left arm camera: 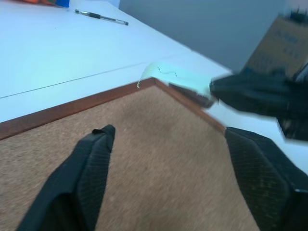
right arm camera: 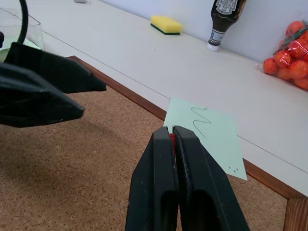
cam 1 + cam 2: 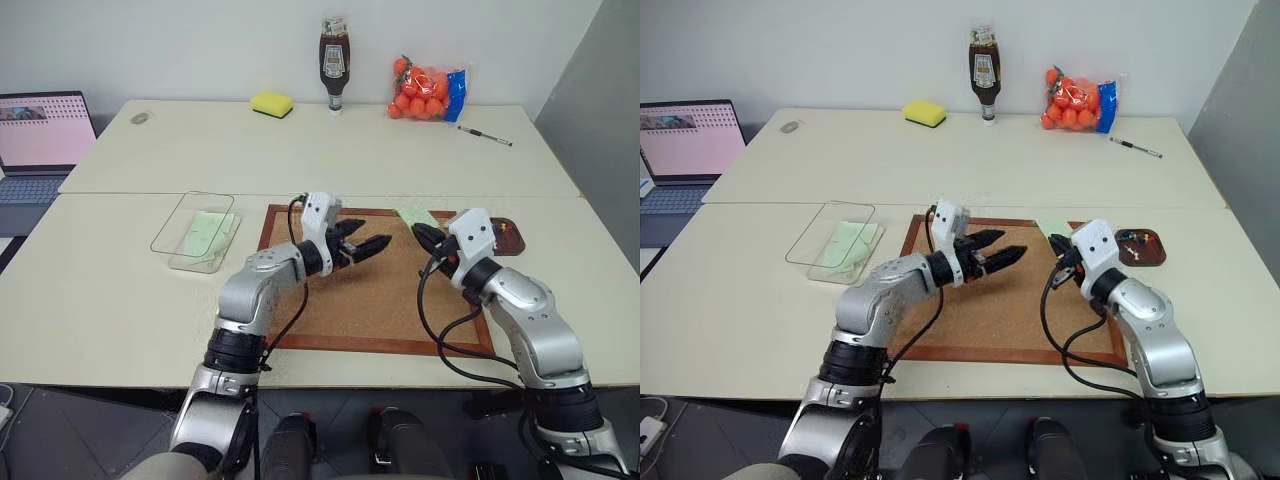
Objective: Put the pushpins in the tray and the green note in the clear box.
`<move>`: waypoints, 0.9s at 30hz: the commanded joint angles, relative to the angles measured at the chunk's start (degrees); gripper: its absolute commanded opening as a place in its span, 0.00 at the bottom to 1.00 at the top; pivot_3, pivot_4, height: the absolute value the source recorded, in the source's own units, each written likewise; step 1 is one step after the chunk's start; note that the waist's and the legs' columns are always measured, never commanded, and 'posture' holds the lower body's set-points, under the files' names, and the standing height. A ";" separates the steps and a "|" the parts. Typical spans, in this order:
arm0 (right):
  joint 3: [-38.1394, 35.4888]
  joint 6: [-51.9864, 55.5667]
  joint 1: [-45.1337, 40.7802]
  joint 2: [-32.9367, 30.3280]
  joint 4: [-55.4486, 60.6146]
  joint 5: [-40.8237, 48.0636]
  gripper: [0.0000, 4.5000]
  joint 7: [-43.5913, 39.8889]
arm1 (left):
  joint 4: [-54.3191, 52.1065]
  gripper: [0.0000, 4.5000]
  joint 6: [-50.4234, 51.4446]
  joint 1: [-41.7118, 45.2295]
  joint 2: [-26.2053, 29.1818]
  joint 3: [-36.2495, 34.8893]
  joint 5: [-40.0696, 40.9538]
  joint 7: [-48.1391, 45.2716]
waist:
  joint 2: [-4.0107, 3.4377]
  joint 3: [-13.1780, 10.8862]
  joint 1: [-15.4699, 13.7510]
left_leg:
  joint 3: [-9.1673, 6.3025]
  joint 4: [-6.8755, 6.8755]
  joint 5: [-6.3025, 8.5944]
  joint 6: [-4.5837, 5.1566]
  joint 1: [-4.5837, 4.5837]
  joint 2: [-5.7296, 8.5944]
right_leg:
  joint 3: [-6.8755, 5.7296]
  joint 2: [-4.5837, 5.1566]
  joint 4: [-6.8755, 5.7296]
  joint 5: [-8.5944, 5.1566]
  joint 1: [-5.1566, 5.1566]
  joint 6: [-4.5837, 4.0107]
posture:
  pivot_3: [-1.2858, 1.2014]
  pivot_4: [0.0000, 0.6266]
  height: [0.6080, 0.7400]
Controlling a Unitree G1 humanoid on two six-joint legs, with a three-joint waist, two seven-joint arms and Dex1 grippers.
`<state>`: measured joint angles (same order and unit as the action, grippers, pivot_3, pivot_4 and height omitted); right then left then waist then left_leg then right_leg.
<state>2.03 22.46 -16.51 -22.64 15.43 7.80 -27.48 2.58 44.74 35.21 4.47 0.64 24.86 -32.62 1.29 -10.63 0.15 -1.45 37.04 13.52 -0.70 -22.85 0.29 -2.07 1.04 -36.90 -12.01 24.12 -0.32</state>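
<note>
A: Gripper status?
B: Left gripper (image 3: 1008, 246) above the cork board (image 3: 400, 300), jaws apart, empty. Right gripper (image 2: 173, 139) jaws together on a red pushpin (image 2: 172, 137).
A: Note location?
B: One green note (image 2: 207, 132) overlaps the board's far edge; another (image 3: 207, 232) lies in the clear box (image 3: 170, 225). Tray (image 3: 1140, 259) beside the board holds pushpins.

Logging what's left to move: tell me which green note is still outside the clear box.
The green note lying over the cork board's far edge; the other already lies in the clear box.

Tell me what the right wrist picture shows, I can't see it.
The right gripper, shut on a red pushpin, hangs over a cork board by a green note. The left gripper is open nearby.
</note>
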 commanded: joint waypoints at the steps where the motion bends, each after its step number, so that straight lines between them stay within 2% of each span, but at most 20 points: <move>1: 0.77 -2.04 -0.70 -1.17 3.17 -0.94 0.00 -0.82 | -0.10 0.99 7.75 4.38 -5.82 -8.49 7.56 9.26 | 0.02 -0.01 -0.02 | 0.00 0.00 0.00 0.00 0.00 0.00 | 0.00 0.00 0.00 0.00 0.00 0.00 | 0.52 0.24 1.00; 7: 2.33 -2.92 -0.47 -2.39 4.69 -2.39 0.00 -1.49 | 6.59 0.99 15.89 10.58 -11.69 -19.11 15.49 19.44 | 0.13 -0.07 0.03 | 0.00 0.03 0.00 0.00 0.01 0.03 | -0.03 0.00 0.00 0.01 -0.02 0.01 | 0.52 0.24 1.00; 16: 3.00 -2.73 -1.13 -2.72 6.21 -3.31 0.00 -1.66 | 11.30 0.99 23.35 13.58 -13.94 -24.97 22.07 27.06 | 0.14 -0.08 0.01 | 0.00 0.02 -0.01 -0.02 0.00 0.04 | -0.01 0.01 0.00 0.00 0.00 0.01 | 0.52 0.24 1.00; 27: 5.18 -4.92 -0.36 -4.12 6.70 -5.87 0.00 -2.58 | 14.64 0.99 23.37 15.32 -17.44 -30.08 31.29 36.24 | 0.14 -0.08 -0.05 | 0.00 0.02 -0.02 -0.05 0.01 0.04 | 0.03 0.02 -0.01 0.00 -0.01 0.01 | 0.52 0.24 1.00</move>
<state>6.94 19.27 -16.63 -26.16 19.27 2.89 -29.79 16.71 68.32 47.94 -7.50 -28.39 52.41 2.14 1.43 -10.71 0.10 -1.45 37.06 13.50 -0.75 -22.84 0.34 -2.04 1.07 -36.91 -12.01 24.11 -0.31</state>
